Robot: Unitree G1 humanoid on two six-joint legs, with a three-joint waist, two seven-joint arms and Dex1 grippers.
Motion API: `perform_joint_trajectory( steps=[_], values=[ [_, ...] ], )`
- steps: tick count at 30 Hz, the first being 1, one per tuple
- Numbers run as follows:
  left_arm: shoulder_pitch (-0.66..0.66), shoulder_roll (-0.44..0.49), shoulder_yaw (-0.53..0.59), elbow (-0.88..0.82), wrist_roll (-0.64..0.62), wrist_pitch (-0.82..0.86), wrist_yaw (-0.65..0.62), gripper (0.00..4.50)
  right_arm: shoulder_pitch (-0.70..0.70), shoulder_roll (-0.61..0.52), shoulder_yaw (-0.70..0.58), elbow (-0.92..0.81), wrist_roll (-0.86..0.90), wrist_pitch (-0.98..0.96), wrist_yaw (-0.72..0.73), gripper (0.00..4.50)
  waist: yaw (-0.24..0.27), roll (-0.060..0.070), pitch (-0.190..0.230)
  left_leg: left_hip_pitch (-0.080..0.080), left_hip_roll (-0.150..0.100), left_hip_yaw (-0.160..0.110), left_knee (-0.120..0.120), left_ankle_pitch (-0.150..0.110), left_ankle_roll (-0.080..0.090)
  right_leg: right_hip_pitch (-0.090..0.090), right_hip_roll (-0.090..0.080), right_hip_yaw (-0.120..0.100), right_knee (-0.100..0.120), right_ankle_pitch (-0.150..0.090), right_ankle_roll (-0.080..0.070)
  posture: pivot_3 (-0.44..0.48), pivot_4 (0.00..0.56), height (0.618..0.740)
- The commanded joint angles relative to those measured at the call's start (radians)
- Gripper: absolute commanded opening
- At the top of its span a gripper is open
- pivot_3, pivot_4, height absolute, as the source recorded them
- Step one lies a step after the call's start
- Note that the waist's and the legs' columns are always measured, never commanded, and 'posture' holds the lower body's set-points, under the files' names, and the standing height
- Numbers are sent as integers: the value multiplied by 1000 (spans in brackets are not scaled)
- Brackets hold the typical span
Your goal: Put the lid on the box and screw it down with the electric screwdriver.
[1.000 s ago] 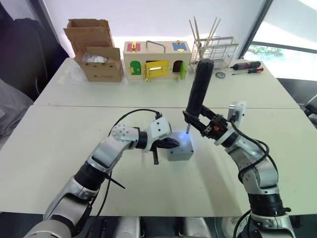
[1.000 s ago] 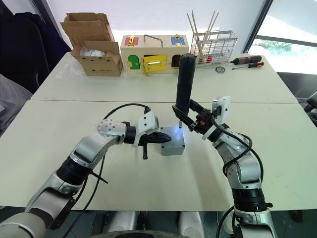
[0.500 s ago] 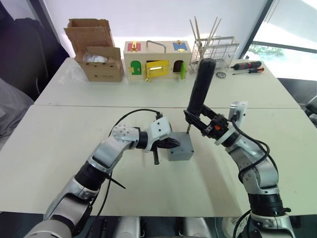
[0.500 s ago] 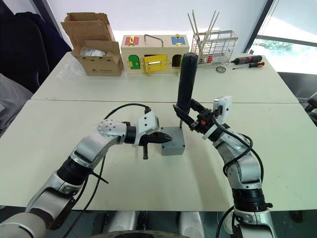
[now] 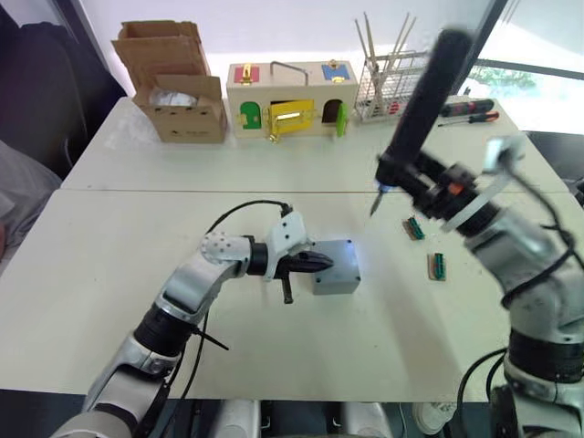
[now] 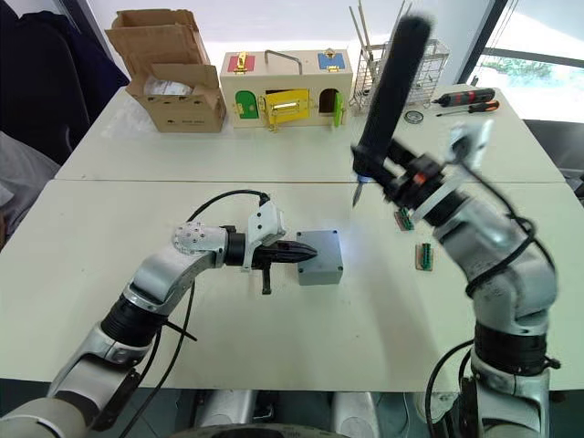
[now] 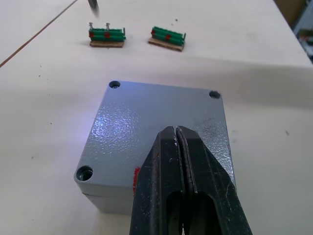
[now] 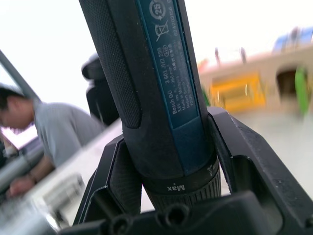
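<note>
Left wrist view looks down on the lid, which sits seated on the box with screw holes showing at three corners. The left gripper lies over the near edge of the lid with its two black fingers pressed together, their tips resting on the grey surface and holding nothing. A small red mark shows on the side of the box just beside the fingers. A bluish glow falls on the lid and on the table next to it.

In the head views the box stands near the middle of the front table, well back from its near edge. The right gripper is raised above the table, off to the right of the box and clear of it. Its jaws clamp the lower body of the electric screwdriver, which tilts with its butt up and away and its thin bit pointing down toward the table, not touching anything.

Two small green terminal blocks lie on the table to the right of the box, near each other. Along the far edge of the rear table stand a cardboard box, a wooden latch box and a wire rack; two red-and-black hand screwdrivers lie toward its right corner.
</note>
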Motion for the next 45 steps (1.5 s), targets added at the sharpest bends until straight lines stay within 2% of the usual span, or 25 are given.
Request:
perform_joint_trajectory(
  steps=[1, 3, 6, 10, 13, 15, 17, 19, 27, 31, 39, 41, 45],
  values=[
    [-17, -44, 91, -40, -89, 43, 44, 0, -53, -21, -47, -8, 85, 119, -144, 1803, 0, -2, 3, -1, 0, 0, 0, -1, 2, 0, 1, 0, 0, 0, 0, 0, 150, 728],
    [-31, -56, 132, -56, -129, 73, 57, 0, -81, -51, -37, 8, 75, 199, -220, 1803, 0, -4, 6, -1, 0, 0, 1, -1, 3, 0, 3, 0, 0, 0, 1, 0, 150, 728],
    [-47, -27, 152, -108, -164, 108, 46, 0, -103, -126, -39, 33, 65, 261, -220, 1803, 1, -2, 12, -3, 0, 0, 2, -1, 3, -1, 4, -1, 0, 0, 1, 0, 150, 728],
    [-46, 50, 111, -206, -167, 123, 3, 0, -118, -297, -66, 133, 23, 324, -157, 1803, 2, 0, 14, -5, -1, 0, 2, -1, 4, -3, 5, -1, 0, 1, 2, 0, 150, 728],
    [-37, 123, 60, -272, -144, 102, -44, 0, -83, -507, -5, 255, -77, 396, -72, 1803, 5, 0, 15, -7, -1, 0, 2, -1, 4, -3, 6, -1, -2, 1, 2, 0, 150, 728],
    [-33, 150, 23, -302, -126, 87, -53, 0, -80, -590, 11, 334, -104, 437, -21, 1803, 3, -1, 15, -8, -1, 0, 2, -1, 3, -3, 6, -1, -3, 1, 2, 0, 150, 728],
    [-30, 162, -21, -330, -102, 66, -57, 0, -113, -668, 68, 459, -103, 609, 20, 1803, 1, -1, 16, -8, -1, 1, 2, -1, 3, -3, 6, 0, -4, 1, 3, 0, 150, 728],
    [-25, 157, -58, -352, -84, 50, -50, 0, -124, -717, 135, 545, -124, 686, 78, 1803, 1, -2, 16, -7, -1, 1, 2, -1, 4, -3, 6, 1, -3, 1, 3, 0, 150, 728],
    [9, 101, -145, -389, -40, 47, 21, 0, -250, -650, 282, 866, -233, 679, 242, 1803, -8, 1, 19, -4, 0, 1, 3, 1, 1, -3, 10, 2, 1, 1, 2, 0, 150, 728],
    [29, 103, -134, -397, -47, 57, 40, 0, -323, -612, 339, 1021, -323, 624, 289, 1803, -2, 2, 19, -3, 0, 1, 3, 2, 0, -3, 11, 3, 1, 1, 2, 0, 150, 728],
    [36, 102, -106, -380, -53, 57, 72, 0, -401, -572, 438, 1169, -474, 520, 403, 1803, 1, 2, 19, -4, -1, 2, 4, 5, -5, -3, 10, 3, 1, 2, 4, 0, 150, 728],
    [30, 85, -77, -331, -42, 45, 105, 0, -412, -562, 442, 1194, -508, 495, 411, 2811, 1, 2, 19, -4, -1, 2, 4, 5, -5, -3, 10, 3, 1, 2, 4, 0, 150, 728],
    [14, 99, -37, -271, -21, 22, 112, 0, -427, -546, 426, 1226, -558, 454, 412, 4189, 1, 2, 19, -5, 0, 1, 8, 5, -5, -2, 10, 3, 2, 3, 5, 0, 150, 728]
  ],
)
